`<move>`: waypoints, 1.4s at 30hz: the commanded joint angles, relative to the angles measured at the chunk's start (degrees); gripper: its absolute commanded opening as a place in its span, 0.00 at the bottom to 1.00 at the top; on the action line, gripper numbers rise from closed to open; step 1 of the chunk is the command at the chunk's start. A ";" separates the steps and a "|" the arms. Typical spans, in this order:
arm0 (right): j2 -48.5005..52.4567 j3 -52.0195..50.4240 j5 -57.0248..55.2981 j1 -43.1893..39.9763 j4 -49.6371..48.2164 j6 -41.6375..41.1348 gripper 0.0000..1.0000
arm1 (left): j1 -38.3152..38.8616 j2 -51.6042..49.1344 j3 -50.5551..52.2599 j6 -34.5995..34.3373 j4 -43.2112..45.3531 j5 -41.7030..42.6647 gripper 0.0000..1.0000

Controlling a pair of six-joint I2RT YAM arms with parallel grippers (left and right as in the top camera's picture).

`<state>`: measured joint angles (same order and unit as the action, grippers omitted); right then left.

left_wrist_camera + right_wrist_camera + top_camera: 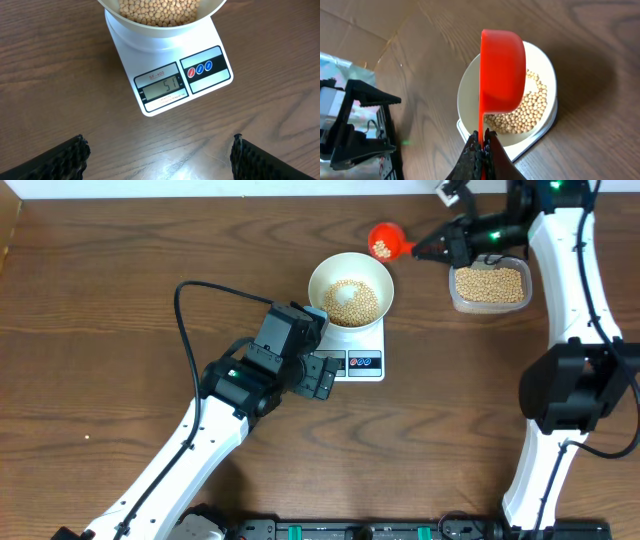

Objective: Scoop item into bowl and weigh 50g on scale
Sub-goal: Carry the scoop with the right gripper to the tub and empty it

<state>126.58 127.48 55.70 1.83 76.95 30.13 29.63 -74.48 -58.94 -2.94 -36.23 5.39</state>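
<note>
Right end effector (481, 150) clamped on red plastic scoop (382, 240), worktop (100, 330) far edge. Left end effector (322, 376) apart. Round white bowl (318, 280) of tan beans (352, 300) on white rectangular scale (365, 364): 51.

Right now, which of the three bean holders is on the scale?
The white bowl: it alone sits on the scale. The clear container rests on the table, and the red scoop is gripped by the right gripper.
</note>
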 commanded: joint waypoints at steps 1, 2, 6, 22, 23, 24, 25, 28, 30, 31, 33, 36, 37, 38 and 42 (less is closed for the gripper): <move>-1.53 0.02 -0.68 0.68 0.57 -0.44 0.01 | -0.20 0.42 -0.09 0.17 -0.22 -0.94 0.92; -1.55 0.02 -0.66 0.50 0.87 -0.44 0.01 | -0.20 0.42 -0.09 0.17 -0.22 -0.94 0.92; -1.99 0.02 0.31 -1.57 2.99 -0.22 0.01 | -0.20 0.42 -0.09 0.15 -0.22 -0.94 0.93; -5.20 0.02 -8.87 -19.61 9.14 2.19 0.01 | -0.20 0.42 -0.09 0.15 -0.22 -0.94 0.92; -5.20 0.02 -10.82 -20.11 9.09 1.73 0.01 | -0.20 0.42 -0.09 0.17 -0.22 -0.94 0.92; -5.20 0.02 -13.29 -20.44 8.98 1.03 0.01 | -0.20 0.42 -0.09 0.17 -0.22 -0.94 0.93; -5.20 0.02 -15.52 -20.57 8.87 0.11 0.01 | -0.20 0.42 -0.09 0.17 -0.22 -0.94 0.92; -5.20 0.02 -23.19 -20.15 8.17 -3.96 0.01 | -0.20 0.42 -0.09 0.17 -0.22 -0.94 0.92; -5.20 0.02 -29.33 -18.91 7.74 -6.67 0.02 | -0.20 0.42 -0.09 0.17 -0.20 -0.94 0.92; -5.20 0.02 -32.13 -18.18 7.65 -7.76 0.02 | -0.20 0.42 -0.09 0.17 -0.22 -0.94 0.92; -5.20 0.02 -37.03 -16.55 7.50 -9.35 0.02 | -0.20 0.42 -0.09 0.17 -0.20 -0.94 0.92; -5.20 0.02 -44.83 -13.14 7.19 -11.52 0.01 | -0.20 0.42 -0.09 0.17 -0.22 -0.94 0.92; -5.20 0.02 -48.02 -11.76 7.10 -12.20 0.02 | -0.20 0.42 -0.09 0.17 -0.22 -0.94 0.93; -5.20 0.02 -51.32 -10.51 7.04 -13.03 0.02 | -0.20 0.42 -0.09 0.17 -0.22 -0.94 0.92; -5.20 0.02 -66.38 -4.87 6.49 -15.80 0.02 | -0.20 0.42 -0.09 0.17 -0.22 -0.94 0.92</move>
<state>122.91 127.48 5.78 -6.90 83.81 18.39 29.63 -74.48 -58.94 -2.94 -36.23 5.39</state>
